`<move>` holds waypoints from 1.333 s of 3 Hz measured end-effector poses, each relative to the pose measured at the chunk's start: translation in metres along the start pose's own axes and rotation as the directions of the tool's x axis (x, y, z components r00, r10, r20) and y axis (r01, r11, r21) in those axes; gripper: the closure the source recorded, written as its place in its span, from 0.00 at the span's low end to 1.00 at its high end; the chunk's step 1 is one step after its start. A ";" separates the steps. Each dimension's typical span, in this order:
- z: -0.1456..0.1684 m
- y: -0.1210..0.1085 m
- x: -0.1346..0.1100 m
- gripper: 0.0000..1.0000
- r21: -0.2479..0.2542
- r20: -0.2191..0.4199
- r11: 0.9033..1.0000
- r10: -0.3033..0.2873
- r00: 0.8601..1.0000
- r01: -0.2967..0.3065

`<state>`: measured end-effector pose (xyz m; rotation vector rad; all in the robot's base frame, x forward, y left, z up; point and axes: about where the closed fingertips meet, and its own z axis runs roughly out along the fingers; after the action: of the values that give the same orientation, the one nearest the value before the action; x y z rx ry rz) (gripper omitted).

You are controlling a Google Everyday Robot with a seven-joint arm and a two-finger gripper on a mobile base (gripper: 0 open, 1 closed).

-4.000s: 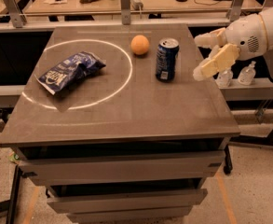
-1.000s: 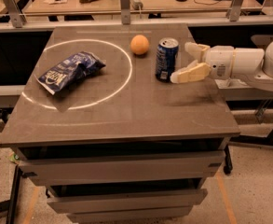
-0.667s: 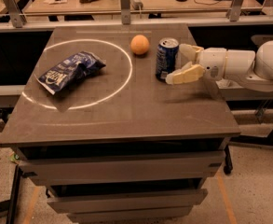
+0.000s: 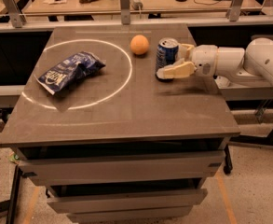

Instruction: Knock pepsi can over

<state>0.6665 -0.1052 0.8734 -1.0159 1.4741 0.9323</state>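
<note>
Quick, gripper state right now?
Gripper: jaws open, holding nothing, closing around the upright pepsi can.

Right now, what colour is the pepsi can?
Blue, silver top; camera view shows the pepsi can with the hand closing around it.

On table [image 4: 126, 120], pepsi can [image 4: 166, 54] right of orange [image 4: 139, 45], chip bag [image 4: 71, 71] far left; gripper [image 4: 172, 60] around can, perhaps touching

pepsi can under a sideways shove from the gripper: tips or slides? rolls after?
Probably tips: the pepsi can stands upright, taller than wide. But the gripper, closing, has it between its fingers, and a low push might slide it on the smooth table. Once down, its round body would likely roll, perhaps toward the orange.
</note>
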 end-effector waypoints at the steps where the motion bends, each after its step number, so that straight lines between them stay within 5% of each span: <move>1: 0.006 -0.001 -0.002 0.41 -0.021 0.001 1.000 0.003 1.000 -0.003; 2: 0.005 -0.004 -0.008 0.64 -0.024 -0.010 1.000 -0.001 1.000 0.001; 3: 0.002 -0.003 -0.032 0.88 -0.033 -0.105 0.998 -0.053 0.993 0.049; 4: -0.001 0.013 -0.055 1.00 -0.080 -0.308 0.991 -0.127 0.943 0.107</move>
<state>0.6577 -0.0953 0.9284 -1.3300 1.6313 0.7590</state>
